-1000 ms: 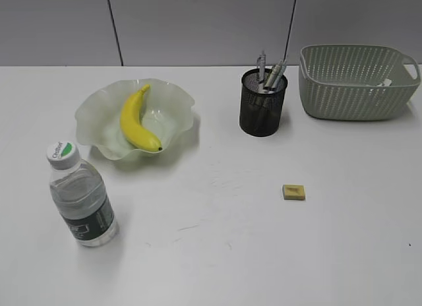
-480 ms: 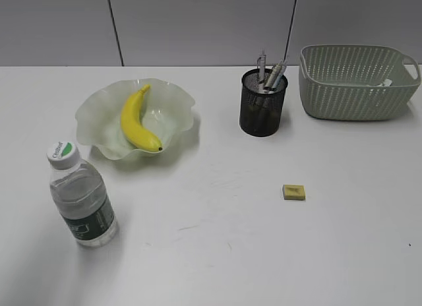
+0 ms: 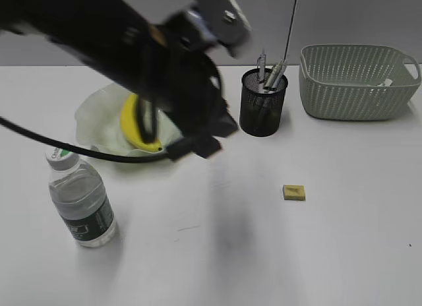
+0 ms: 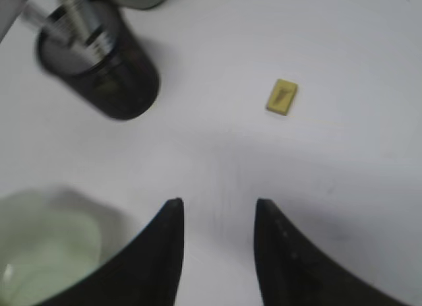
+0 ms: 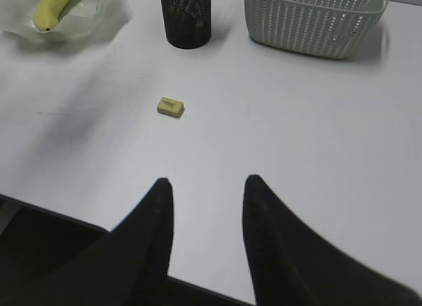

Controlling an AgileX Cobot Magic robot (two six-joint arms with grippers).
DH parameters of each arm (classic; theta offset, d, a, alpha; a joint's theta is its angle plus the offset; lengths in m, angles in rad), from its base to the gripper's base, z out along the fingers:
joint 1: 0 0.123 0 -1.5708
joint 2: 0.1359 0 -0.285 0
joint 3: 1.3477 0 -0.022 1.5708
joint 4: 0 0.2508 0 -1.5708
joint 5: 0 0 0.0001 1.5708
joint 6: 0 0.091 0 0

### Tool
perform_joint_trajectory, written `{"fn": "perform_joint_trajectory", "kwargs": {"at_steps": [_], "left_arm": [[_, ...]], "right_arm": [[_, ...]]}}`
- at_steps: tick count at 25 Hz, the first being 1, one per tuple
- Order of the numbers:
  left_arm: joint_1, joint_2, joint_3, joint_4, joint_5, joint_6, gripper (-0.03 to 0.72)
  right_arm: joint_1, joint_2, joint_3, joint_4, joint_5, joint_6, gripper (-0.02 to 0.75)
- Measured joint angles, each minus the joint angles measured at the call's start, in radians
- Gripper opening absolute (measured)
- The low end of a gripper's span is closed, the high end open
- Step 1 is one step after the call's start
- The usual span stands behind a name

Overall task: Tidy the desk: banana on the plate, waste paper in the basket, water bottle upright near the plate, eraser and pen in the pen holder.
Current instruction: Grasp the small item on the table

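The yellow eraser (image 3: 294, 192) lies flat on the white desk (image 3: 217, 253), right of centre. My left arm (image 3: 151, 49) reaches in, blurred, from the upper left over the plate (image 3: 89, 118) and hides part of the banana (image 3: 132, 131). My left gripper (image 4: 219, 204) is open and empty above bare desk, short of the eraser (image 4: 282, 97) and the pen holder (image 4: 99, 62). My right gripper (image 5: 208, 181) hangs open and empty over the desk's front edge, with the eraser (image 5: 171, 107) ahead. The water bottle (image 3: 80, 200) stands upright. Pens (image 3: 271, 72) stick out of the pen holder (image 3: 262, 101). Waste paper (image 3: 386, 83) lies in the basket (image 3: 356, 82).
The basket (image 5: 313, 19) and pen holder (image 5: 186, 16) stand along the far side; the plate (image 5: 99, 19) with the banana (image 5: 53, 8) is far left. A grey panelled wall runs behind the desk. A dark drop lies below the front edge.
My left arm has swept into the exterior view from the upper left, across the plate toward the middle of the desk. The objects have stayed where they were.
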Motion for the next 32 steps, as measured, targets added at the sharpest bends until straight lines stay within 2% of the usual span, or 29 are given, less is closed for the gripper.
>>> {"fn": "perform_joint_trajectory", "kwargs": {"at_steps": [2, 4, 8, 12, 16, 25, 27, 29, 32], "left_arm": [[-0.071, 0.128, -0.098, 0.05, -0.017, 0.0, 0.328], [-0.114, 0.244, -0.186, 0.07, -0.024, 0.0, 0.382], [-0.133, 0.43, -0.344, 0.074, -0.01, 0.0, 0.422], [-0.133, 0.544, -0.45, 0.008, 0.008, 0.0, 0.427], [-0.133, 0.611, -0.509, -0.042, 0.033, 0.001, 0.419], [-0.133, 0.7, -0.523, -0.082, 0.048, 0.005, 0.414], [-0.133, 0.701, -0.523, -0.082, 0.043, 0.006, 0.396], [-0.133, 0.705, -0.525, -0.082, 0.036, 0.008, 0.345], [-0.129, 0.709, -0.527, -0.081, 0.02, 0.008, 0.179]], "right_arm": [[0.0, 0.0, 0.0, 0.0, 0.0, 0.0, 0.281], [0.0, 0.0, 0.0, 0.0, 0.0, 0.0, 0.268], [0.0, 0.0, 0.0, 0.0, 0.0, 0.0, 0.258], [0.0, 0.0, 0.0, -0.001, 0.0, 0.0, 0.258], [0.0, 0.0, 0.0, -0.001, -0.001, 0.0, 0.257], [0.0, 0.0, 0.0, -0.001, -0.001, 0.0, 0.257], [0.0, 0.0, 0.0, -0.001, -0.001, 0.0, 0.257], [0.0, 0.0, 0.0, -0.001, -0.001, 0.0, 0.257], [0.0, 0.0, 0.0, -0.001, -0.001, 0.0, 0.257]]}}
